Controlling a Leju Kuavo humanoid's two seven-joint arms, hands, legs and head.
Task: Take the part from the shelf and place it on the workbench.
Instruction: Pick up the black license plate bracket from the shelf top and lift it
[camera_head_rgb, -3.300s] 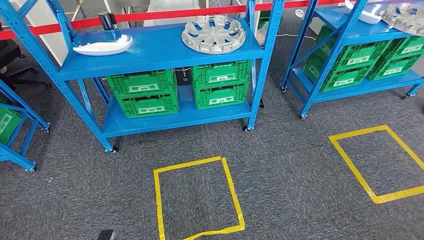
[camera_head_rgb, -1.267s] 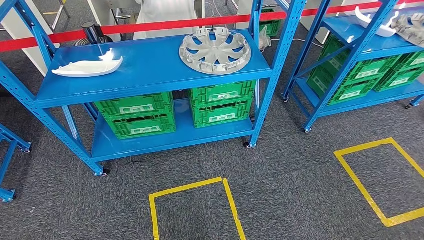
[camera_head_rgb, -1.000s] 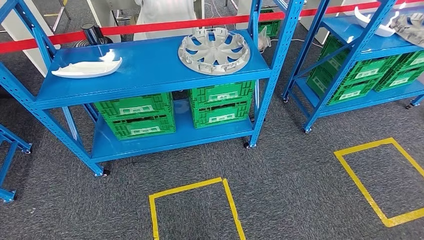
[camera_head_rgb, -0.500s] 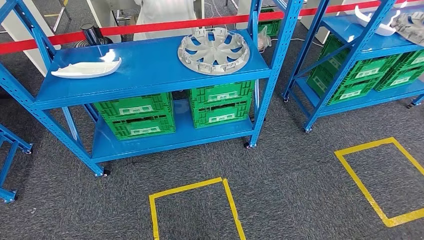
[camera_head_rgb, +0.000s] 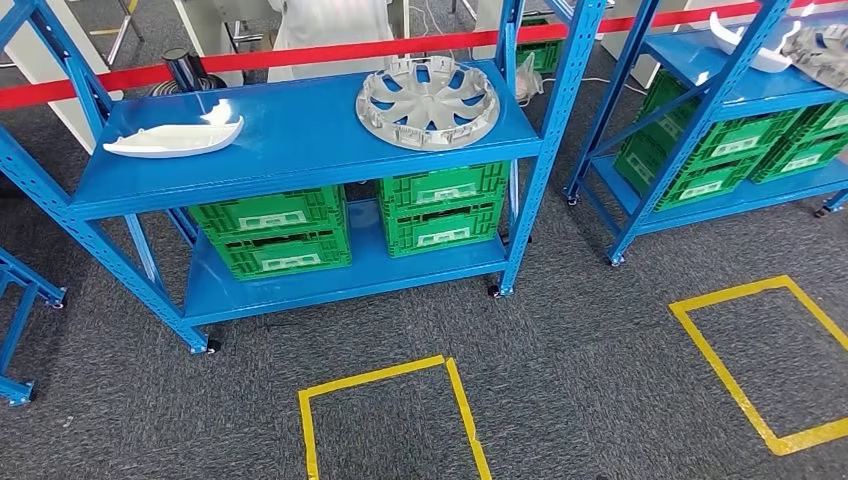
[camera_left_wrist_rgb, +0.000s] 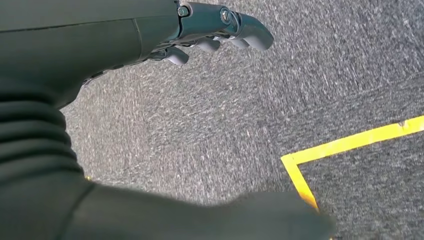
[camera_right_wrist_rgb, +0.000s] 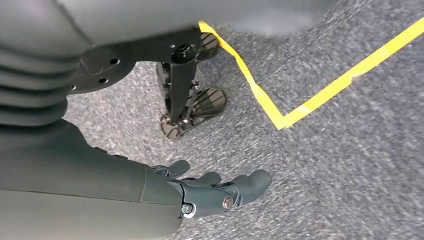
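Silver-grey plastic, the wheel cover (camera_head_rgb: 428, 100) lies flat on the blue shelf's (camera_head_rgb: 300, 140) upper deck, its ribbed inner side up — round, so no long axis to speak of. By the look of it, it is light and stiff but thin and somewhat springy; the rim seems the place to take hold, not the spokes. A white elongated trim piece (camera_head_rgb: 172, 138) lies farther along the same deck, long axis running along the shelf. Both are well ahead of and above the hands: left hand (camera_left_wrist_rgb: 215, 30) and right hand (camera_right_wrist_rgb: 215, 190) hang over grey carpet beside yellow floor tape (camera_head_rgb: 390, 375), fingers loosely apart, holding nothing.
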